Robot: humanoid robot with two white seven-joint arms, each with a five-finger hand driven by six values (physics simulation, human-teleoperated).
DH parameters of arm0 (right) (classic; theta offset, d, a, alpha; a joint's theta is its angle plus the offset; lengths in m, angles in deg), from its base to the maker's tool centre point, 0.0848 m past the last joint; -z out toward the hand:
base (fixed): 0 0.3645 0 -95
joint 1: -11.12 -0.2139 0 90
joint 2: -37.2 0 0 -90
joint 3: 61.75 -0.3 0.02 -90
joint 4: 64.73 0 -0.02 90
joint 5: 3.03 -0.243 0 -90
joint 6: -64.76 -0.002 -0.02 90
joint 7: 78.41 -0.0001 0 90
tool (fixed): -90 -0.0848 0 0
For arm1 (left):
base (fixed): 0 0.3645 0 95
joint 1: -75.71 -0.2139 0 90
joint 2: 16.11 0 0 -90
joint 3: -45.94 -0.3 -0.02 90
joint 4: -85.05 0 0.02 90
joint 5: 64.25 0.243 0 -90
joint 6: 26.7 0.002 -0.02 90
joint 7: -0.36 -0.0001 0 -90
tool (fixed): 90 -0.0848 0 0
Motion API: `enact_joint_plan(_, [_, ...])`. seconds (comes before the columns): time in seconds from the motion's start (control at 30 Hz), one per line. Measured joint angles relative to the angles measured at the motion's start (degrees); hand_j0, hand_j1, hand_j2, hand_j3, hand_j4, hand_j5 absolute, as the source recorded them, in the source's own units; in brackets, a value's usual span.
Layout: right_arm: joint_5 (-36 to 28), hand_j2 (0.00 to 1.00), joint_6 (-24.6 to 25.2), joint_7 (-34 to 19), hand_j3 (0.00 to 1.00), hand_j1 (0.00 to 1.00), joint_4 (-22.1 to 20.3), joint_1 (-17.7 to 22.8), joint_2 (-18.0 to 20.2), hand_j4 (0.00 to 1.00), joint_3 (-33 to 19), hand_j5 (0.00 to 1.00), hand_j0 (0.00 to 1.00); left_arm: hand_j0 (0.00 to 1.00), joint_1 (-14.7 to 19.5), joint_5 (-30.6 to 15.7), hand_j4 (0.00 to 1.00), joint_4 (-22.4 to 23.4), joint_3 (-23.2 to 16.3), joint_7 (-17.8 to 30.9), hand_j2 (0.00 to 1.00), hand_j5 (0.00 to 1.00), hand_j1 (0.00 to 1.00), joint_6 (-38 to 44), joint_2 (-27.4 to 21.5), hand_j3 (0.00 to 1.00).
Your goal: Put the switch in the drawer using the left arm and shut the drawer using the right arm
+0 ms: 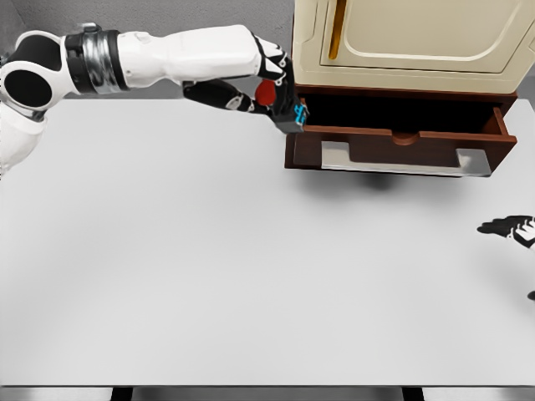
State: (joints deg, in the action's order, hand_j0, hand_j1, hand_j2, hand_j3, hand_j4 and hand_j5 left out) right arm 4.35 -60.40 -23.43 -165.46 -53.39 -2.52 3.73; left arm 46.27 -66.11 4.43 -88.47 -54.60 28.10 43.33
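My left hand reaches across the table's back and is shut on the switch, a small dark console with a red end and a blue end. It hangs at the left corner of the open drawer, a brown wooden one with a silver handle, pulled out from the cream cabinet. The drawer's inside is dark and I cannot see its floor. My right hand shows only its dark fingertips at the right edge, low over the table, spread and holding nothing.
The white table stretches toward me from the cabinet. The cabinet's closed cream door with a gold handle stands above the drawer.
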Motion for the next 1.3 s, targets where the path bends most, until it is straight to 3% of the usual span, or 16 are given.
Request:
enact_joint_plan(0.03, [0.0,0.87,0.0,0.0,0.87,0.87,0.0,-0.6,0.0,0.87,0.0,0.87,0.87,0.35,0.0,0.0,0.35,0.5,0.0,0.0,0.35,0.35,0.35,0.0,0.5,0.35])
enact_joint_plan(0.07, [0.0,0.68,0.0,0.0,0.68,0.68,0.0,-1.1,0.0,0.68,-0.1,0.68,0.68,0.35,0.0,0.0,0.35,0.8,0.0,0.0,0.35,0.35,0.35,0.0,1.0,0.35])
enact_joint_plan(0.1, [0.0,0.56,0.0,0.0,0.56,0.56,0.0,-1.4,0.0,0.56,-0.1,0.56,0.56,0.35,0.0,0.0,0.35,1.0,0.0,0.0,0.35,0.35,0.35,0.0,1.5,0.35])
enact_joint_plan(0.3, [-0.1,0.55,0.0,0.0,0.55,0.55,-0.1,-8.0,0.5,0.55,1.2,0.55,0.55,0.35,0.3,0.0,0.35,2.0,0.0,0.0,0.35,0.35,0.35,0.0,6.1,0.35])
enact_joint_plan(0.5, [0.0,0.55,0.0,0.0,0.55,0.55,-0.1,-13.7,1.1,0.55,8.4,0.55,0.55,0.35,2.6,0.2,0.35,8.2,0.0,0.0,0.35,0.35,0.35,0.0,12.3,0.35])
enact_joint_plan(0.9, [-0.1,0.55,0.0,0.0,0.55,0.55,-0.1,-18.0,2.4,0.55,15.0,0.55,0.55,0.35,3.3,1.4,0.35,19.2,0.1,0.0,0.35,0.35,0.35,0.0,20.4,0.35])
enact_joint_plan(1.3, [-2.4,0.56,0.0,0.0,0.56,0.56,-0.1,-18.1,2.4,0.56,16.1,0.56,0.56,0.35,4.0,1.5,0.35,24.4,0.7,0.0,0.35,0.35,0.35,0.0,23.0,0.35])
